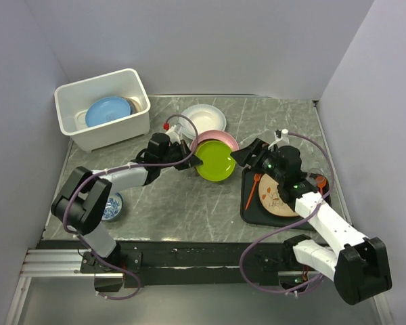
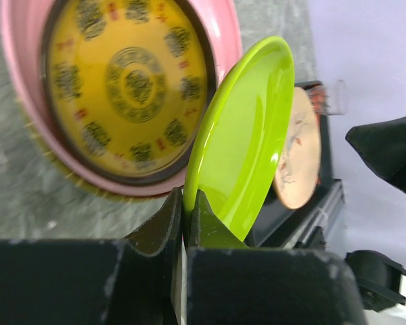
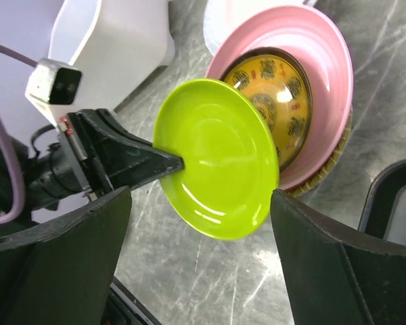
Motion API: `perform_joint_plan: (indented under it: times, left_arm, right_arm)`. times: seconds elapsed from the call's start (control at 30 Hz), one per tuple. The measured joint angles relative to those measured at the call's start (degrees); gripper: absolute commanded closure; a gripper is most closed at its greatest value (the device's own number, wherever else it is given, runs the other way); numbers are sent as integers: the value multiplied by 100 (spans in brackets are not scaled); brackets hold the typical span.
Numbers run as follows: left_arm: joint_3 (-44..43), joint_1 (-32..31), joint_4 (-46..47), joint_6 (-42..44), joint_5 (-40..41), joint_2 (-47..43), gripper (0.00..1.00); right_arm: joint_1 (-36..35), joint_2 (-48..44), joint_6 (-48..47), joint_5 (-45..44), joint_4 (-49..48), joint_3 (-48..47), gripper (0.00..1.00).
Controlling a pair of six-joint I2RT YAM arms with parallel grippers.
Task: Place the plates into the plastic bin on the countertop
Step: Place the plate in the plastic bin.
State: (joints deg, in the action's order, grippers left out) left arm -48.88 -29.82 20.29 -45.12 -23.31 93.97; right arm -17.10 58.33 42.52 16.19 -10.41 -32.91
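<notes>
Your count: seven plates confirmed, one each: light blue plate (image 1: 105, 112), white plate (image 1: 204, 116), pink plate (image 2: 20, 101), yellow patterned plate (image 2: 125, 81), green plate (image 1: 214, 162), cream plate (image 1: 281, 200), woven plate (image 3: 331, 162). Maybe an eighth rim behind the light blue, can't confirm. One plastic bin (image 1: 115, 132), one black tray (image 1: 254, 211), one small bowl (image 1: 113, 206), two orange utensils (image 1: 255, 184). Two end effectors: left end effector (image 2: 187, 203), right end effector (image 1: 247, 157).

Green plate (image 2: 247, 142) between pinching fingers (image 2: 164, 227)
</notes>
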Motion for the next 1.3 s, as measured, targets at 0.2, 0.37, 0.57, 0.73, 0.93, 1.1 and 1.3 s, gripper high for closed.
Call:
perform_joint_plan:
  times: [0.2, 0.37, 0.57, 0.73, 0.93, 1.1, 1.3]
  left_arm:
    - [0, 0, -533, 179, 472, -485, 99]
    - [83, 44, -798, 247, 892, -1043, 99]
    - [103, 177, -1128, 367, 1226, -1360, 99]
    - [120, 243, -1287, 422, 1320, -1434, 99]
    - [74, 275, -1541, 538, 1346, -1427, 99]
    - [-260, 356, -1672, 592, 1349, -1318, 99]
    - [-564, 527, -1718, 686, 1329, -1246, 99]
  right_arm:
    - [0, 197, 2, 70, -79, 37, 7]
    - [-2, 592, 2, 216, -317, 37, 7]
    - [-2, 975, 4, 389, -503, 37, 6]
    - [-2, 951, 4, 435, -664, 111, 5]
    - [-2, 540, 0, 367, -507, 417, 5]
    - [-15, 46, -2, 236, -308, 656, 5]
    - [-17, -422, -22, 74, -24, 885, 4]
